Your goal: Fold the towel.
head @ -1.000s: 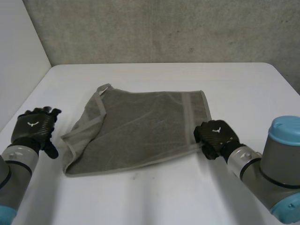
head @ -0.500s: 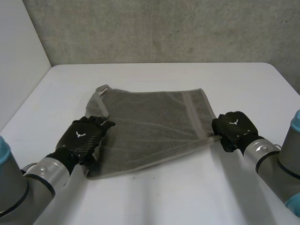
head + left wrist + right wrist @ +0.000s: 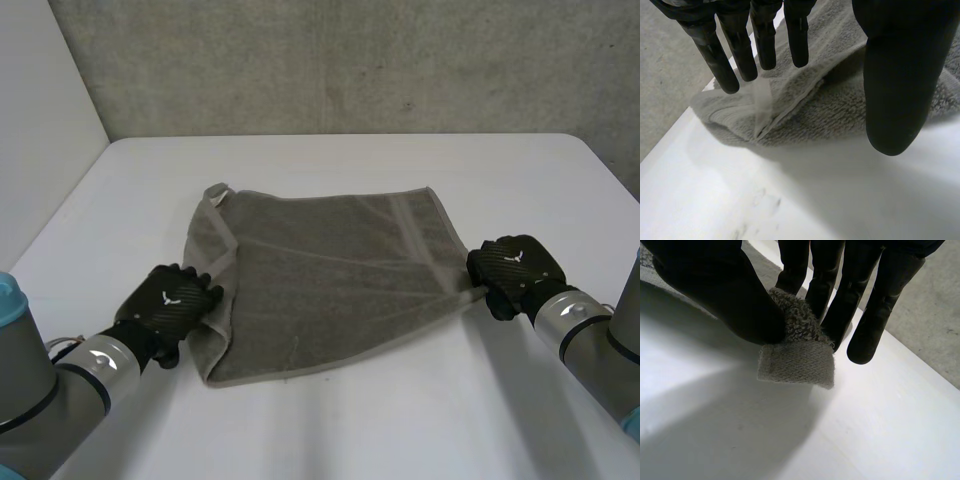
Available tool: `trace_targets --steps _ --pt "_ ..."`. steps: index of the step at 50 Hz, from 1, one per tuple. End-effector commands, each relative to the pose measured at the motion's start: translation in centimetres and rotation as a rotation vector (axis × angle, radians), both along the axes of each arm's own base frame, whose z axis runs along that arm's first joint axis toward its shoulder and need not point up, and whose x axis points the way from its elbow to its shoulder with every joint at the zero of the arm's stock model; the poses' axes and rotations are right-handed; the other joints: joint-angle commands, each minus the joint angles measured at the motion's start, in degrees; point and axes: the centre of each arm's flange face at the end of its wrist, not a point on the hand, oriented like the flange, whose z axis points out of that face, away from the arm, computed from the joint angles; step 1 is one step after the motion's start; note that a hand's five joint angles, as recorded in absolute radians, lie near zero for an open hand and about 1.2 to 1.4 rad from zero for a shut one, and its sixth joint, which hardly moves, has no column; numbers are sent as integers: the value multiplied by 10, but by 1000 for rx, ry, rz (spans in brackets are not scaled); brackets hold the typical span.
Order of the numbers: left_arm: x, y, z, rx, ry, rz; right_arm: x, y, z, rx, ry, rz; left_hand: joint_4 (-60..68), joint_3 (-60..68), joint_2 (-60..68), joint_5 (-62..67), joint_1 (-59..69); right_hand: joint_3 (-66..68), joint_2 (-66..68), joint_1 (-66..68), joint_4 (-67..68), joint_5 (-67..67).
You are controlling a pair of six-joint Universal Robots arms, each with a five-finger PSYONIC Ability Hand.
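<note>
Right hand (image 3: pixel 512 272) is at the right near corner of the towel (image 3: pixel 320 270), which lies spread on the white table (image 3: pixel 350 430). Seen from its own wrist, the right hand (image 3: pixel 715 295) has its thumb pressing that corner of the towel (image 3: pixel 797 360) against the fingers, so it is clamped on the cloth. The hemmed tip sticks out past the thumb, just above the table (image 3: pixel 715 440). A raised crease runs across the towel from this grip toward the middle. The left side of the cloth is folded over in a narrow strip (a small tab shows at its far left corner), and the left hand (image 3: pixel 170 305) sits at that edge, close to the near left corner. In its wrist view the left hand (image 3: pixel 895 75) is released, with fingers straight over the folded hem of the towel (image 3: pixel 840 110) and thumb held apart. Whether the tips touch the cloth I cannot tell
</note>
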Motion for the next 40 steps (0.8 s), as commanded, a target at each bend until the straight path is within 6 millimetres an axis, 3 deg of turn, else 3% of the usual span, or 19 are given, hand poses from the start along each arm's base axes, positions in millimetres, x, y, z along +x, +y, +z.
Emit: trace_targets --steps 1,17,37,39,40 --pt "-7 -1 -5 -11 34 -27 1 2 -3 10 4 9 89 90 89 91 89 106 105 7 103 110" --pt "-15 -11 -6 -63 82 -77 2 4 -6 20 6 14 257 258 258 259 257 106 105 7 103 110" --pt "-25 -17 -17 -36 84 -100 2 3 -8 25 6 15 277 278 278 279 277 106 105 7 103 110" --pt "-25 -19 -17 -37 85 -98 2 2 -7 22 6 15 304 305 305 306 304 106 105 7 103 110" --pt "-25 -21 -17 -40 85 -95 2 2 -7 22 6 15 426 426 426 428 426 106 105 7 103 110"
